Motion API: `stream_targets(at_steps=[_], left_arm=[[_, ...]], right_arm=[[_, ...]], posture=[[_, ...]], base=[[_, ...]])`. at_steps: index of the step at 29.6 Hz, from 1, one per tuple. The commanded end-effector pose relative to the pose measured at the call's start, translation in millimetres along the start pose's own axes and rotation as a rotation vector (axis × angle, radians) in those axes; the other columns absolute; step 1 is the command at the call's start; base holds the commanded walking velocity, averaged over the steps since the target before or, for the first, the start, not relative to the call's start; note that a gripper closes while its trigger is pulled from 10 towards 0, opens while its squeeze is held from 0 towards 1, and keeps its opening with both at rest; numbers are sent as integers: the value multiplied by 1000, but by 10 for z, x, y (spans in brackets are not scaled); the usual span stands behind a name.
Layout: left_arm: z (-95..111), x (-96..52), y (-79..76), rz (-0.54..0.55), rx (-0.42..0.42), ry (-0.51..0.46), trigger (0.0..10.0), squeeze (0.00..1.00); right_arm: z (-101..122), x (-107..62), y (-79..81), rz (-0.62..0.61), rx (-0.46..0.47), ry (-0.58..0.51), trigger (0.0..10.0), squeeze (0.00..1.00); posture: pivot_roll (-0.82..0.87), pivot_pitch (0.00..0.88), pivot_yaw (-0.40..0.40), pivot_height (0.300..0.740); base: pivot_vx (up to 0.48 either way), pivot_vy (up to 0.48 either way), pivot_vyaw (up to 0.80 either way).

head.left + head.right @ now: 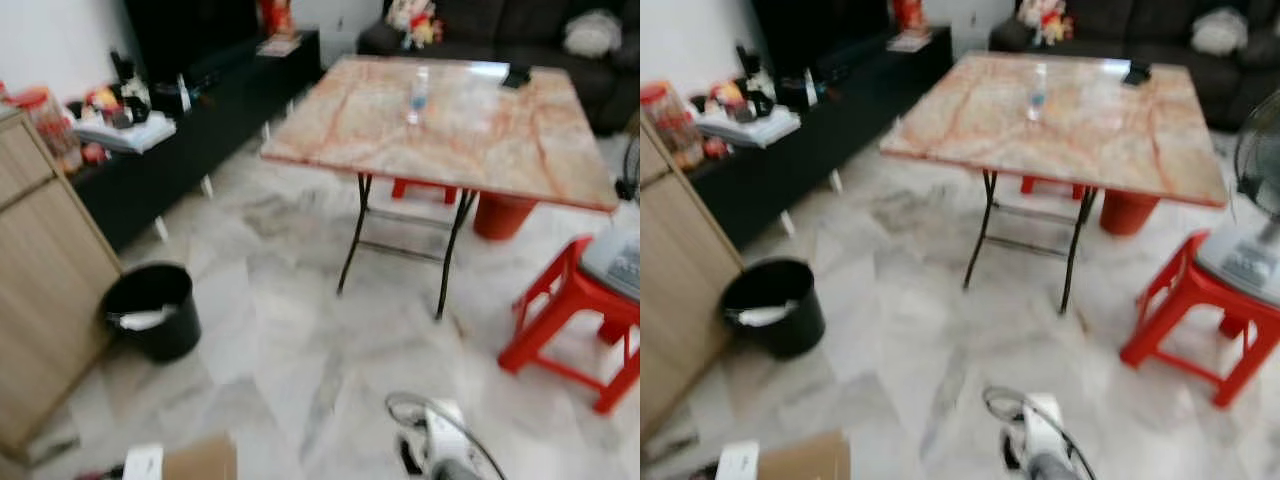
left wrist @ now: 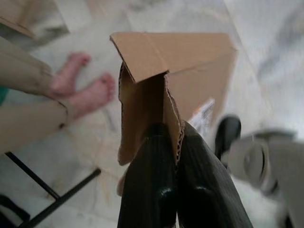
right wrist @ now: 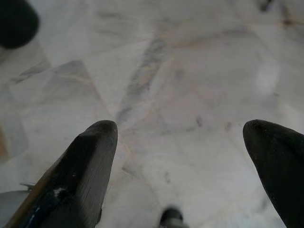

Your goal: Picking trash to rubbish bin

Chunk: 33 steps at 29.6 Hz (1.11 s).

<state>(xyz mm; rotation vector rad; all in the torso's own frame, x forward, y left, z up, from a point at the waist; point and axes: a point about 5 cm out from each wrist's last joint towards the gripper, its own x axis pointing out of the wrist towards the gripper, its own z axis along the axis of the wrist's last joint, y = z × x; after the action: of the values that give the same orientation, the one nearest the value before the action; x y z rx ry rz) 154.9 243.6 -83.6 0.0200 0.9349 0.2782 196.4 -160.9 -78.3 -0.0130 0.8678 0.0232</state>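
Note:
My left gripper is shut on a torn piece of brown cardboard, which sticks up from between the two black fingers. The same cardboard shows at the bottom left edge of the left eye view, with a white part of my left arm beside it. The black rubbish bin stands on the floor to the left, beside a wooden cabinet, with white trash inside. A plastic bottle stands on the marble-topped folding table. My right gripper hangs open over bare marble floor; its arm shows low in the middle.
A wooden cabinet is at the left and a black low unit with clutter behind it. A red stool stands right of the table, bearing a fan. A person's bare feet are on the floor near my left gripper.

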Motion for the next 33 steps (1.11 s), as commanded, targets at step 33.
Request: stream_targets(at_steps=[33], left_arm=[[-5, -2, -30, 15, -8, -6, 10000, 0]], right_arm=[[-46, -12, -64, -11, 19, 20, 10000, 0]], posture=[[60, 4, 41, 740]], base=[[143, 0, 315]])
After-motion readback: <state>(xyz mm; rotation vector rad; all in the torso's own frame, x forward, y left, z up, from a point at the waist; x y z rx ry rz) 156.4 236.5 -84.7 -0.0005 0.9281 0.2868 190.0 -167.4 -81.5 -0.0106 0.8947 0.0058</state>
